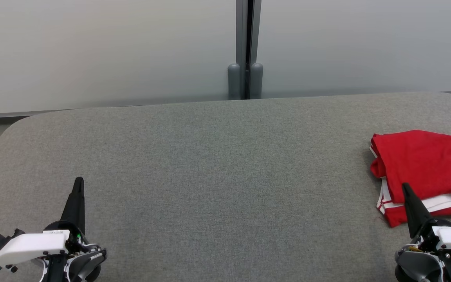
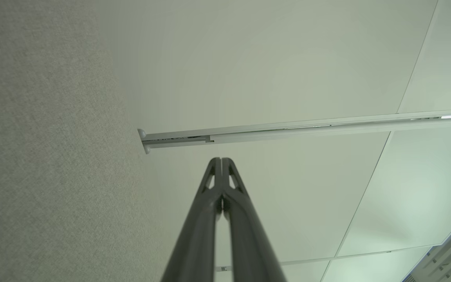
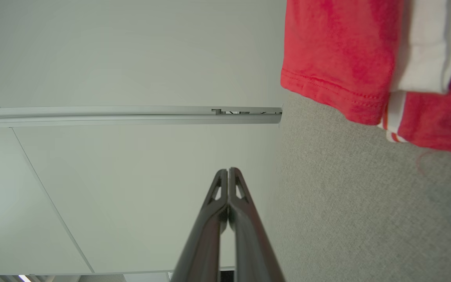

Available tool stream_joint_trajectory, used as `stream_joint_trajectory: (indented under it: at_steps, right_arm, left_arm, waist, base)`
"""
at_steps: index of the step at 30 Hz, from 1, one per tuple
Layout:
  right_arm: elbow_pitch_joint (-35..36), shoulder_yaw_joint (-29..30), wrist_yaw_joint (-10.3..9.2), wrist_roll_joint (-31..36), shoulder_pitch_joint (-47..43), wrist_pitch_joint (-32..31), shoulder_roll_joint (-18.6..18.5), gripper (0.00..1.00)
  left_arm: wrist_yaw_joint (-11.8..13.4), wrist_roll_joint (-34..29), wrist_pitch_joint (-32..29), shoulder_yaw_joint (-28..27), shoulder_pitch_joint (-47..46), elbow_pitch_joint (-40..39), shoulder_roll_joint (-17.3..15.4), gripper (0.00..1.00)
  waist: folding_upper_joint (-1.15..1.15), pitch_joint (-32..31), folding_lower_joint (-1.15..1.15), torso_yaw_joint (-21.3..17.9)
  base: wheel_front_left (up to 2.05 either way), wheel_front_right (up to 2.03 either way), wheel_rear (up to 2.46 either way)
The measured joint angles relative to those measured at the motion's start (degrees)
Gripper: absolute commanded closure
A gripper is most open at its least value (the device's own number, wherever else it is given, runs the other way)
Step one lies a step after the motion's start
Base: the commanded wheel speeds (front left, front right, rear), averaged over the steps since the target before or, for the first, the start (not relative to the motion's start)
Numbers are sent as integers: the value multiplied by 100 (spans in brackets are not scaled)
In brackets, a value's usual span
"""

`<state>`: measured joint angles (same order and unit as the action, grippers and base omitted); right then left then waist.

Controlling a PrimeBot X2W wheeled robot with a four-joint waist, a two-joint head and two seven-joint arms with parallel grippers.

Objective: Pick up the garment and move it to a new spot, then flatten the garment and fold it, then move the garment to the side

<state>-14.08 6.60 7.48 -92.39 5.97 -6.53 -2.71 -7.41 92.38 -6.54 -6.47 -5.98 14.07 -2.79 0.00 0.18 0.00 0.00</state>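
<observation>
A folded red garment is seen at the desk's right edge, just beyond the right gripper, which is clenched and empty. The left gripper, also clenched, is placed well apart.

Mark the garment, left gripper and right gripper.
garment (image 1: pixel 417 164), head view, red top layer of the fold.
left gripper (image 2: pixel 221 161), left wrist view, tips of the shut jaws.
right gripper (image 3: pixel 228 171), right wrist view, tips of the shut jaws.
</observation>
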Motion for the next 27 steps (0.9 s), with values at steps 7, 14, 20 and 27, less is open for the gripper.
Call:
stream_joint_trajectory:
  at_steps: [7, 14, 20, 27]
  right_arm:
    - [0, 0, 0, 0, 0, 0, 0, 100]
    - [0, 0, 0, 0, 0, 0, 0, 100]
    - [0, 0, 0, 0, 0, 0, 0, 100]
    - [0, 0, 0, 0, 0, 0, 0, 100]
  left_arm:
    - [0, 0, 1, 0, 0, 0, 0, 100]
    - [0, 0, 1, 0, 0, 0, 0, 100]
    - [0, 0, 1, 0, 0, 0, 0, 100]
    - [0, 0, 0, 0, 0, 0, 0, 100]
  waist:
    - [0, 0, 0, 0]
    - [0, 0, 0, 0]
    - [0, 0, 0, 0]
    - [0, 0, 0, 0]
  base:
    - [0, 0, 0]
    - [0, 0, 0]
    - [0, 0, 0]
    - [0, 0, 0]
